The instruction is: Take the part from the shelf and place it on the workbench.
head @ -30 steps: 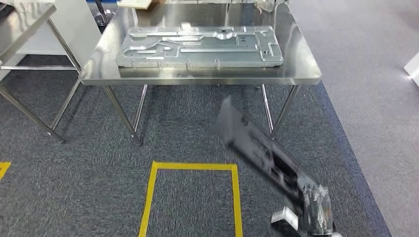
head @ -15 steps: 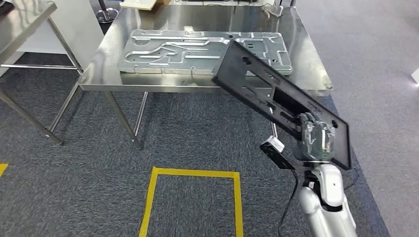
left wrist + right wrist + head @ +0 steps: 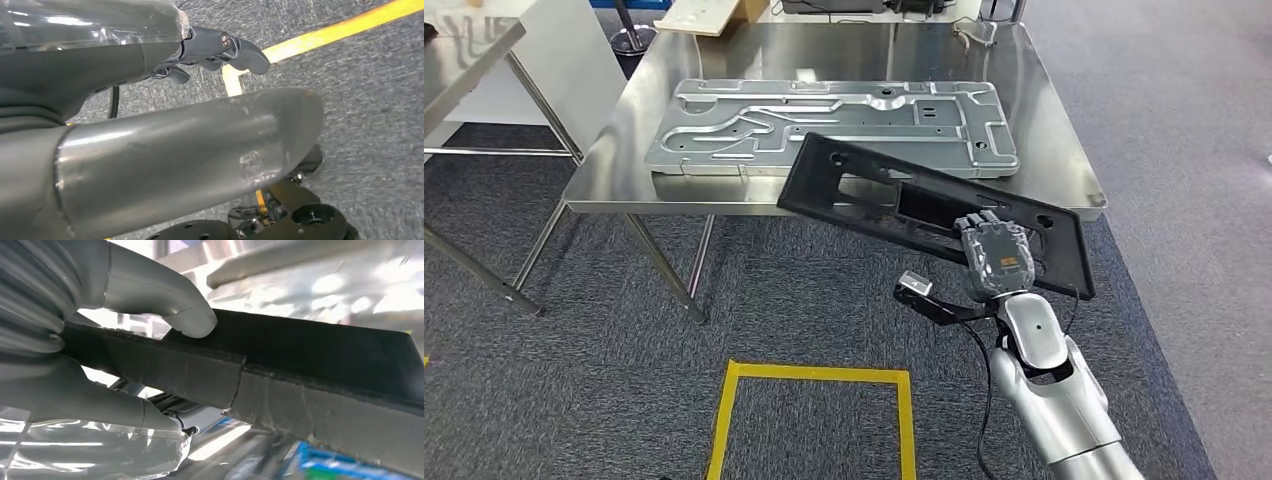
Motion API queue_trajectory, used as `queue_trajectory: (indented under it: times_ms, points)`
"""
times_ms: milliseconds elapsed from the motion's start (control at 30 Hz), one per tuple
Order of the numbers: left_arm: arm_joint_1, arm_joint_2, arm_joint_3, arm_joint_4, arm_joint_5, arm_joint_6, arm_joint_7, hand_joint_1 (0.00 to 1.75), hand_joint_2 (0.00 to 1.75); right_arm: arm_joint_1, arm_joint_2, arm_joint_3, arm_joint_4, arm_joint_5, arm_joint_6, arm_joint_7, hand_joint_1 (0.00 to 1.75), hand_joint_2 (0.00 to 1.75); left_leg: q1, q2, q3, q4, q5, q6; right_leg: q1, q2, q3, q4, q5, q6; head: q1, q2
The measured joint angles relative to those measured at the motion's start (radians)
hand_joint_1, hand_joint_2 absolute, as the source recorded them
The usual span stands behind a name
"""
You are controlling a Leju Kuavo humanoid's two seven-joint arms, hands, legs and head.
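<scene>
Right hand [image 3: 996, 258] grips black part [image 3: 894, 195] over steel workbench [image 3: 1064, 160] edge; grey carpet [image 3: 574, 380], yellow tape [image 3: 814, 374].

Nothing fancy here: a big stamped metal plate [image 3: 834, 125] is laid flat just beyond the right hand [image 3: 996, 255]. A yellow tape square [image 3: 814, 371] is stuck on the dark grey carpet [image 3: 574, 380] down and left of that hand. A second steel table [image 3: 469, 50] is parked well off to its left.

Bright even light; glare on the steel workbench [image 3: 1064, 160]; right wrist background blurred.
</scene>
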Motion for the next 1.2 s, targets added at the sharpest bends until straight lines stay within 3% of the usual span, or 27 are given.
queue_trajectory:
  times_ms: [100,167,233,300,367,400,500,533,567,600,667,733,800,867,900,933,1000,1033,1067,1133,1200]
  points:
    - [-0.005,0.0,-0.003,0.001,-0.002,0.0,0.005,0.0,0.0,-0.014,-0.009,0.061,0.016,0.029,0.013,0.005,1.75,1.75,-0.003,-0.005,0.017,-0.008,-0.008,0.016,0.0,-0.001,0.016,0.003,-0.005,0.014,0.0,0.0]
    - [-0.012,0.0,-0.007,0.001,-0.003,0.0,0.007,0.0,0.0,-0.033,-0.011,0.109,0.025,0.048,0.021,0.008,1.75,1.75,0.002,-0.01,0.041,-0.021,-0.016,0.027,-0.003,-0.002,-0.002,0.05,0.003,0.019,0.0,0.0]
    - [-0.018,-0.001,-0.012,0.001,-0.003,0.0,0.008,0.0,0.0,-0.055,-0.01,0.159,0.035,0.061,0.034,0.01,1.75,1.75,0.004,-0.014,0.065,-0.03,-0.028,0.036,-0.005,-0.002,-0.07,0.152,-0.006,0.026,0.0,0.0]
    - [-0.021,-0.001,-0.017,0.001,-0.002,-0.002,0.009,0.0,0.0,-0.066,-0.007,0.206,0.043,0.067,0.053,0.012,1.75,1.75,0.005,-0.019,0.088,-0.033,-0.048,0.039,-0.007,-0.002,-0.158,0.246,-0.05,0.033,0.0,0.0]
    - [-0.02,-0.001,-0.02,0.001,-0.002,-0.003,0.01,0.0,0.0,-0.073,-0.006,0.247,0.051,0.069,0.069,0.013,1.75,1.75,0.006,-0.027,0.119,-0.033,-0.072,0.037,-0.01,-0.002,-0.213,0.254,-0.078,0.035,0.0,0.0]
    - [-0.019,-0.002,-0.021,0.001,-0.002,-0.004,0.011,0.0,0.0,-0.078,-0.006,0.264,0.054,0.07,0.074,0.013,1.75,1.75,0.007,-0.031,0.136,-0.033,-0.085,0.035,-0.011,-0.002,-0.221,0.22,-0.059,0.035,0.0,0.0]
    - [-0.017,-0.005,-0.024,0.002,-0.003,-0.008,0.012,0.0,0.0,-0.104,-0.006,0.298,0.063,0.072,0.086,0.012,1.75,1.75,0.006,-0.038,0.177,-0.032,-0.127,0.02,-0.007,-0.004,-0.217,0.066,0.117,0.025,0.0,0.0]
    - [-0.017,-0.005,-0.024,0.002,-0.003,-0.011,0.013,0.0,0.0,-0.112,-0.006,0.309,0.066,0.074,0.09,0.011,1.75,1.75,0.006,-0.039,0.186,-0.035,-0.139,0.013,-0.004,-0.004,-0.213,0.039,0.157,0.018,0.0,0.0]
    - [-0.017,-0.006,-0.024,0.003,-0.003,-0.013,0.013,0.0,0.0,-0.119,-0.007,0.32,0.067,0.074,0.093,0.011,1.75,1.75,0.005,-0.04,0.194,-0.032,-0.143,0.005,-0.002,-0.003,-0.209,0.028,0.167,0.012,0.0,0.0]
    - [-0.018,-0.006,-0.025,0.003,-0.002,-0.015,0.014,0.0,0.0,-0.126,-0.009,0.33,0.067,0.075,0.096,0.01,1.75,1.75,0.005,-0.04,0.197,-0.03,-0.141,-0.003,-0.001,-0.004,-0.201,0.025,0.159,0.005,0.0,0.0]
    - [-0.022,-0.007,-0.025,0.003,-0.002,-0.017,0.013,0.0,0.0,-0.144,-0.023,0.351,0.064,0.076,0.1,0.01,1.75,1.75,0.006,-0.033,0.187,0.009,-0.124,-0.014,-0.003,-0.006,-0.177,0.01,0.152,-0.008,0.0,0.0]
    - [-0.027,-0.008,-0.025,0.003,0.0,-0.018,0.013,0.0,0.0,-0.165,-0.051,0.37,0.06,0.076,0.103,0.011,1.75,1.75,0.009,-0.023,0.137,0.089,-0.129,-0.022,-0.004,-0.013,-0.147,-0.004,0.138,-0.018,0.0,0.0]
    - [-0.027,-0.008,-0.025,0.003,0.001,-0.017,0.013,0.0,0.0,-0.177,-0.084,0.388,0.056,0.074,0.104,0.013,1.75,1.75,0.01,-0.018,0.067,0.173,-0.176,-0.028,-0.002,-0.02,-0.114,-0.013,0.117,-0.022,0.0,0.0]
    - [-0.022,-0.008,-0.025,0.003,0.003,-0.017,0.013,0.0,0.0,-0.18,-0.118,0.4,0.045,0.071,0.103,0.018,1.75,1.75,0.01,-0.017,0.012,0.191,-0.225,-0.027,-0.002,-0.025,-0.078,-0.015,0.091,-0.02,0.0,0.0]
    - [-0.019,-0.008,-0.025,0.003,0.004,-0.016,0.014,0.0,0.0,-0.18,-0.134,0.403,0.037,0.068,0.102,0.021,1.75,1.75,0.01,-0.017,-0.002,0.168,-0.224,-0.024,-0.001,-0.027,-0.058,-0.015,0.076,-0.019,0.0,0.0]
    - [-0.016,-0.008,-0.025,0.003,0.005,-0.016,0.014,0.0,0.0,-0.181,-0.149,0.405,0.027,0.065,0.101,0.025,1.75,1.75,0.009,-0.016,-0.008,0.127,-0.194,-0.019,-0.001,-0.028,-0.038,-0.015,0.061,-0.016,0.0,0.0]
    - [-0.009,-0.008,-0.025,0.004,0.008,-0.015,0.013,0.0,0.0,-0.186,-0.177,0.406,0.009,0.06,0.095,0.032,1.75,1.75,0.006,-0.017,-0.013,0.029,-0.065,-0.01,0.002,-0.028,-0.006,-0.014,0.031,-0.009,0.0,0.0]
    - [-0.006,-0.007,-0.025,0.004,0.009,-0.014,0.013,0.0,0.0,-0.189,-0.188,0.405,0.001,0.058,0.092,0.034,1.75,1.75,0.003,-0.019,-0.013,-0.002,-0.011,-0.005,0.004,-0.026,0.006,-0.014,0.017,-0.003,0.0,0.0]
    - [-0.002,-0.007,-0.025,0.004,0.01,-0.014,0.013,0.0,0.0,-0.19,-0.197,0.405,-0.007,0.057,0.089,0.035,1.75,1.75,0.001,-0.02,-0.012,-0.02,0.022,0.001,0.005,-0.023,0.016,-0.011,0.008,0.003,0.0,0.0]
    - [-0.002,-0.007,-0.025,0.004,0.012,-0.012,0.014,0.0,0.0,-0.192,-0.207,0.401,-0.024,0.053,0.087,0.038,1.75,1.75,0.001,-0.022,0.007,-0.026,0.024,0.013,0.004,-0.017,0.022,0.008,0.007,0.017,0.0,0.0]
    - [-0.009,-0.007,-0.025,0.004,0.016,-0.011,0.012,0.0,0.0,-0.194,-0.209,0.387,-0.038,0.046,0.086,0.041,1.75,1.75,0.004,-0.023,0.031,-0.036,0.016,0.026,0.0,-0.013,-0.013,0.076,0.023,0.025,0.0,0.0]
